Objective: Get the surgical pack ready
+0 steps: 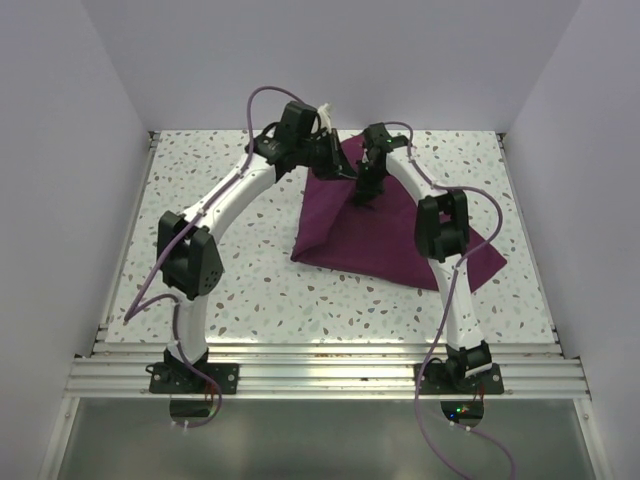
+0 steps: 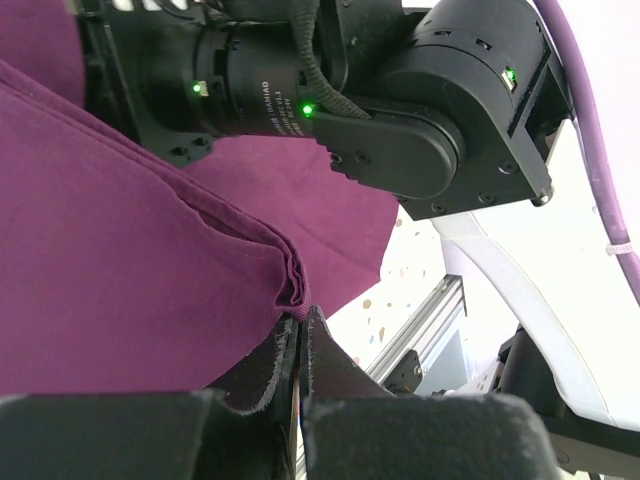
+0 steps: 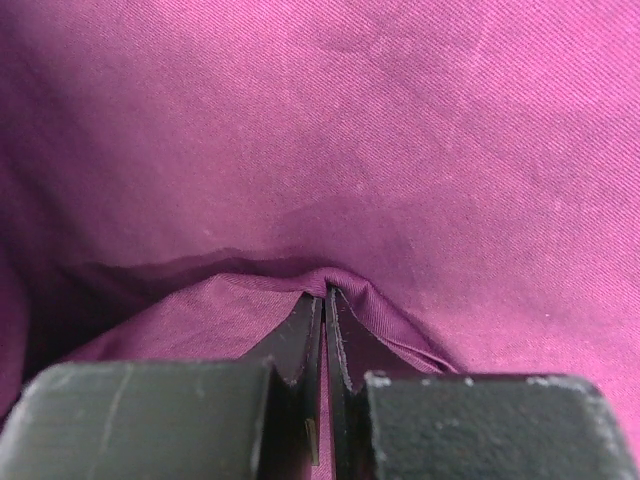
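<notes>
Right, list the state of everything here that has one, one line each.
surgical pack: loosely folded, not a neat bundle; near edge lying on the table, pinched in two places.
left gripper: shut on a gathered fold of the surgical pack.
right gripper: shut on a raised fold of the surgical pack.

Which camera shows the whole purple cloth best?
The top view. It shows nearly all the purple cloth lying on the speckled table. The left wrist view shows only a fold pinched by the left gripper; the right wrist view, fabric pinched by the right gripper.
</notes>
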`<state>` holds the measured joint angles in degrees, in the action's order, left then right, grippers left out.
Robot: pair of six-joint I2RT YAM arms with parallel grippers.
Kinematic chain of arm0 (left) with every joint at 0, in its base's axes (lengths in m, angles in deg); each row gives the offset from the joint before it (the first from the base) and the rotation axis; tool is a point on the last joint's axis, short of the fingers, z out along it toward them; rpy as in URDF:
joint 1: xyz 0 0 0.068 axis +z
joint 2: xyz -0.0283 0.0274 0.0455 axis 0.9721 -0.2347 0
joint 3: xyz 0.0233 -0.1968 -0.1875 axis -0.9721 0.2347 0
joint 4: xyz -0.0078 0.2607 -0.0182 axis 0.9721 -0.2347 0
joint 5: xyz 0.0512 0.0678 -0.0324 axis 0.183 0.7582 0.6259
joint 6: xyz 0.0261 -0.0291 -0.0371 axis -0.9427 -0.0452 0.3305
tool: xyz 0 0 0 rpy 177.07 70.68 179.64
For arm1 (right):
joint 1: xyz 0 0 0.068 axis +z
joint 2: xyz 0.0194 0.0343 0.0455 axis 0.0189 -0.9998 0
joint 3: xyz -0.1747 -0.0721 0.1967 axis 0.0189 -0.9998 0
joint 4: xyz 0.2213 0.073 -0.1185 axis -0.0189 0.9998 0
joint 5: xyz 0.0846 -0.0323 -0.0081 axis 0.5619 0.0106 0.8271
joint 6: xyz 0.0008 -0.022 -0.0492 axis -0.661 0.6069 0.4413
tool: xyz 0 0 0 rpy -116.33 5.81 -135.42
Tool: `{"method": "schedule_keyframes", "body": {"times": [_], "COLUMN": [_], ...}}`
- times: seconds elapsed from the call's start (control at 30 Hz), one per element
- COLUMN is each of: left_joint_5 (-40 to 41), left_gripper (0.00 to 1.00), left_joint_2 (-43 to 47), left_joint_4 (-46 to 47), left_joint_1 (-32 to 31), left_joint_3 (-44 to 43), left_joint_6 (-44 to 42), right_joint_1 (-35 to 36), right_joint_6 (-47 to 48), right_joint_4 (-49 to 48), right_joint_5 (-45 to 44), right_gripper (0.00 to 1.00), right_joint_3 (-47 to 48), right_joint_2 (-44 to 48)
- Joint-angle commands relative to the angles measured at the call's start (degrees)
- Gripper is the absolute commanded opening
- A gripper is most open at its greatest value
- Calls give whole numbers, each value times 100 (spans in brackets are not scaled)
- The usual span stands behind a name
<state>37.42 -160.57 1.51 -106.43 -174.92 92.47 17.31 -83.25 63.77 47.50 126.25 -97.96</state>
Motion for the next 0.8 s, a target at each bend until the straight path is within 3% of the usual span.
{"method": "schedule_keyframes", "body": {"times": [0.0, 0.5, 0.6, 0.77], "left_joint_5": [-185, -264, -387, -440], "left_gripper": [0, 0, 0, 0], "left_joint_2": [-130, -376, -490, -675], "left_joint_4": [189, 241, 224, 189], "left_joint_1": [-146, -305, -305, -349], "left_joint_3": [-457, -300, -300, -361], "left_joint_6": [114, -18, -62, -114], "right_joint_1": [94, -107, -257, -494], "right_joint_6": [-92, -425, -531, -672], "right_joint_4": [376, -63, -125, -178], "right_joint_5": [254, 1220, 1440, 1686], "right_gripper": [1, 4, 12, 38], "right_joint_3": [-467, -949, -916, -705], "right_joint_2": [-575, -260, -180, -48]}}
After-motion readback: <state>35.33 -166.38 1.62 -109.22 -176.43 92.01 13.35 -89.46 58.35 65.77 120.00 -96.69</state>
